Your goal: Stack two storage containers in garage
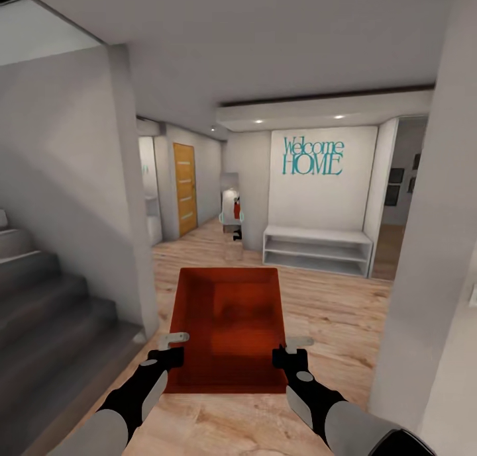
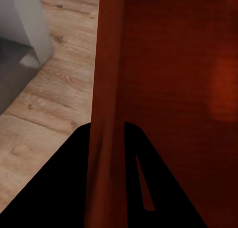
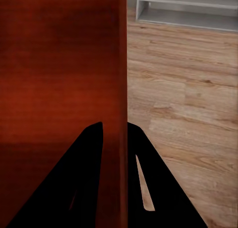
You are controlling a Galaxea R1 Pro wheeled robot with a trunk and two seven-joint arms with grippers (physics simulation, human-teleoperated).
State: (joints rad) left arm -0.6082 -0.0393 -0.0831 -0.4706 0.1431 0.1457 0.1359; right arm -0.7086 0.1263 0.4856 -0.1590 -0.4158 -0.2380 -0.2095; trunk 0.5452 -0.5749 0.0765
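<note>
I see the storage container [image 1: 228,327] in a deep orange-red, plain and unpatterned, brighter toward its inner middle. My left end effector [image 1: 173,349] and right end effector [image 1: 291,351] are black with pale grey fingertips, and the forearms fade to grey. The floor [image 1: 331,310] is light wood plank with brown grain streaks and knots. The walls [image 1: 59,178] are plain white-grey, and the stairs [image 1: 40,297] are dark grey. Ahead, teal lettering [image 1: 313,156] stands on a white panel above a white shelf unit [image 1: 317,249], and a door [image 1: 185,188] is amber wood with pale horizontal stripes.
</note>
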